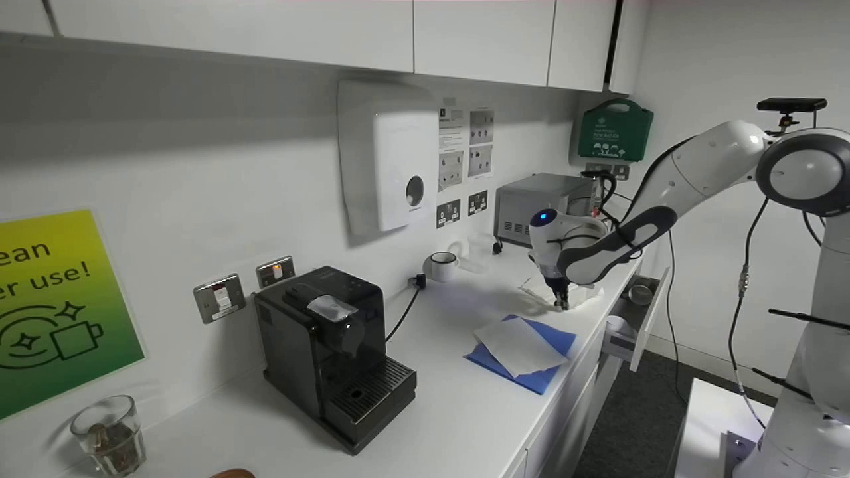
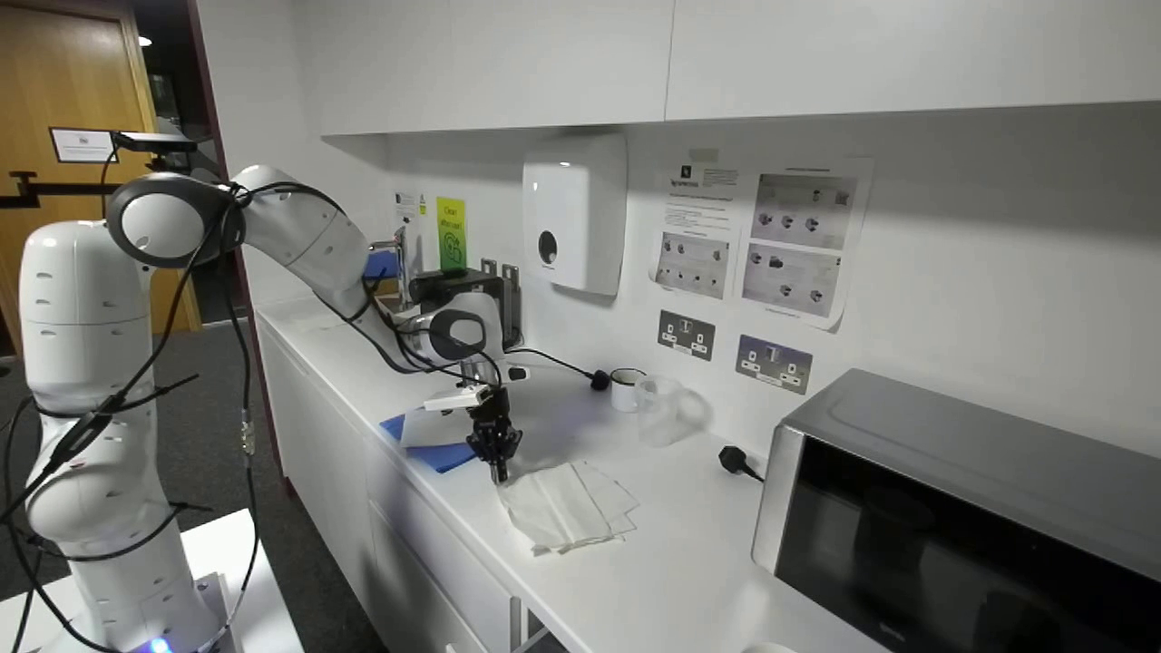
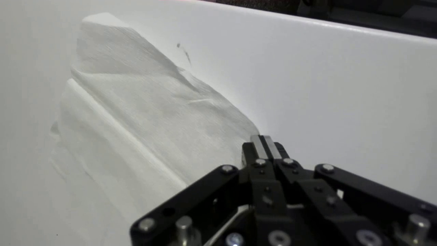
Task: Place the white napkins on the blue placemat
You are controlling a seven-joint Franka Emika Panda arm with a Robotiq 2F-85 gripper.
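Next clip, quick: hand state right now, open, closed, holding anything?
Hand: closed, tips together at the edge of the white napkins beneath it; whether it has pinched one cannot be told.

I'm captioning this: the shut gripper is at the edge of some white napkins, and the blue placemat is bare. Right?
Not quite: the blue placemat isn't bare; both exterior views show a white napkin lying on it. The shut gripper is indeed at the edge of other white napkins.

White cupboards [image 1: 265,30] hang above the worktop [image 1: 465,408], a white wall [image 1: 199,159] stands behind it, dark grey floor [image 1: 637,398] below it.
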